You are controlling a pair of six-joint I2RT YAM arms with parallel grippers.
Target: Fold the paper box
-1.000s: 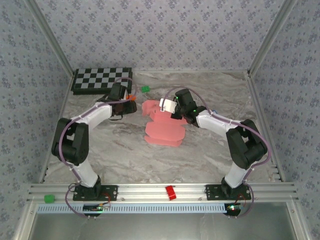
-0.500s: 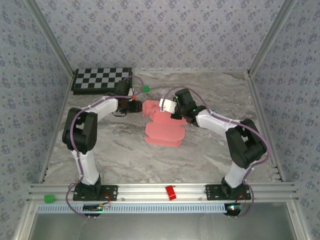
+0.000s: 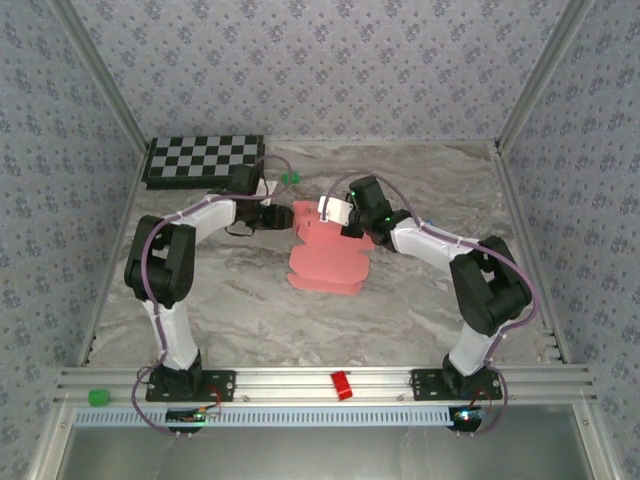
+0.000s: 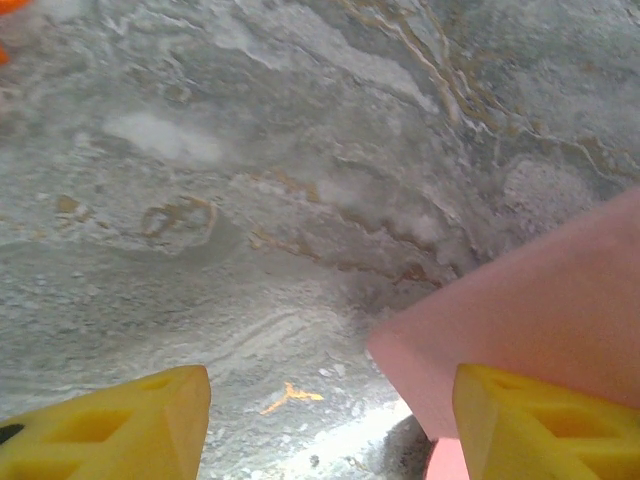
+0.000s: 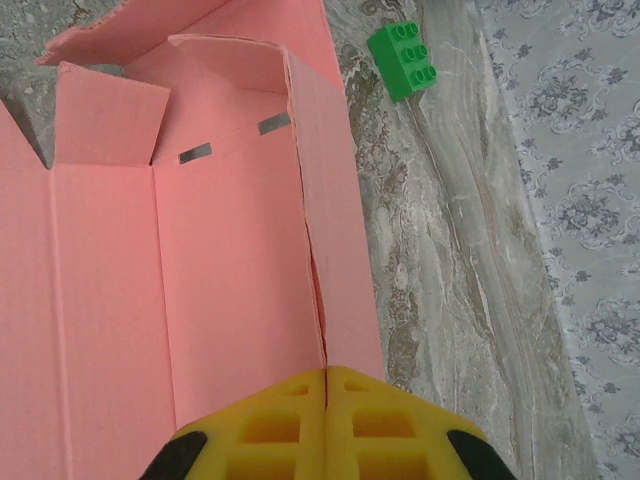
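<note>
Right gripper [image 5: 326, 395] pinched on a raised wall of the paper box [image 5: 230, 260], sheet running lengthwise ahead, green brick [image 5: 405, 60] ahead-right in right wrist view, left gripper [image 4: 330, 415] spread, box corner inside its gap.

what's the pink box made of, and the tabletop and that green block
The paper box looks like thin matte pink card: sharp creases, die-cut slots, a frayed edge. The tabletop is grey marble-patterned, possibly printed laminate rather than stone. The green block seems smooth moulded plastic, studded.
</note>
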